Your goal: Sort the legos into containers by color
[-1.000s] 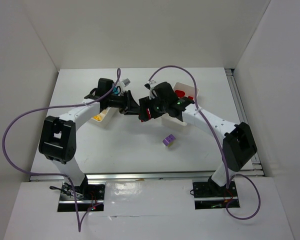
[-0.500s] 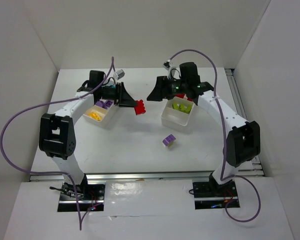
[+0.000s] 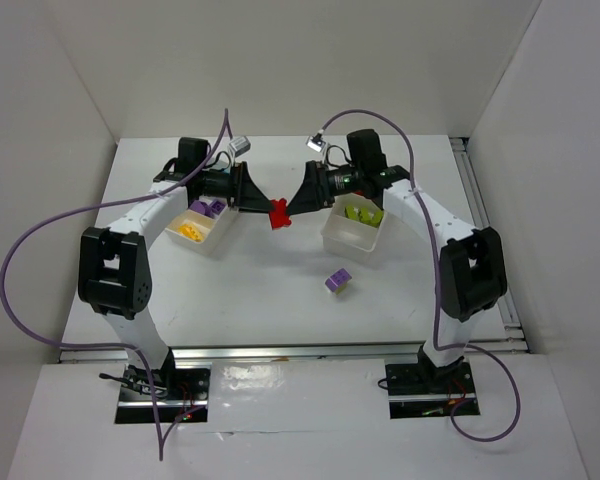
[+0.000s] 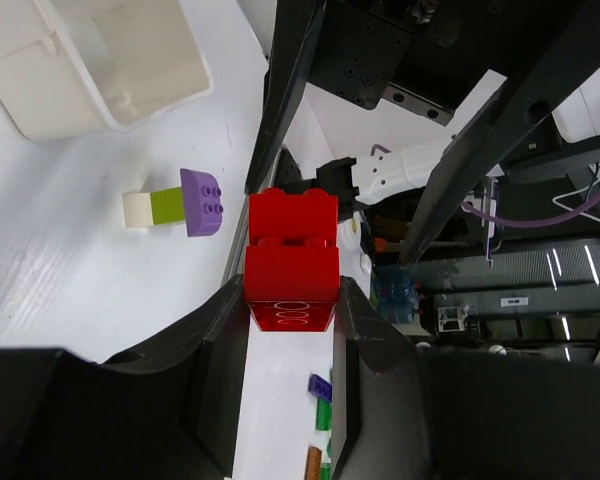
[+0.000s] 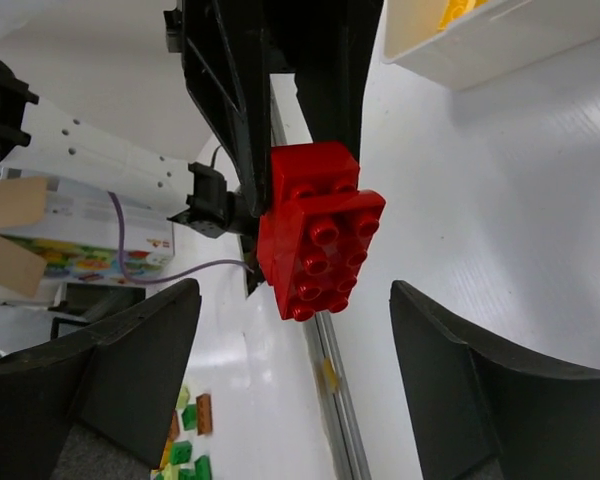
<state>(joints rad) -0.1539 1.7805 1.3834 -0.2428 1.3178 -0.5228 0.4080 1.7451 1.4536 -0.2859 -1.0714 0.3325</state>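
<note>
A red lego cluster (image 3: 278,213) hangs above the table's middle, with my left gripper (image 3: 267,205) shut on it. In the left wrist view the red cluster (image 4: 290,262) sits clamped between the left gripper (image 4: 290,318) fingers. My right gripper (image 3: 296,200) faces it from the right, open. In the right wrist view the studded red cluster (image 5: 318,235) lies just ahead of the right gripper (image 5: 295,292), whose fingers stand wide apart and clear of it. A purple and lime lego cluster (image 3: 337,281) lies on the table. The left container (image 3: 220,238) holds yellow and purple legos; the right container (image 3: 342,240) holds lime ones.
The purple and lime cluster (image 4: 180,203) lies below the held brick, near an empty compartment of the right container (image 4: 110,60). White walls close in the table on three sides. A metal rail (image 3: 485,230) runs along the right edge.
Both arms rose over the middle; the left kept the red cluster. The right gripper opened wider and has come back close to the cluster.
</note>
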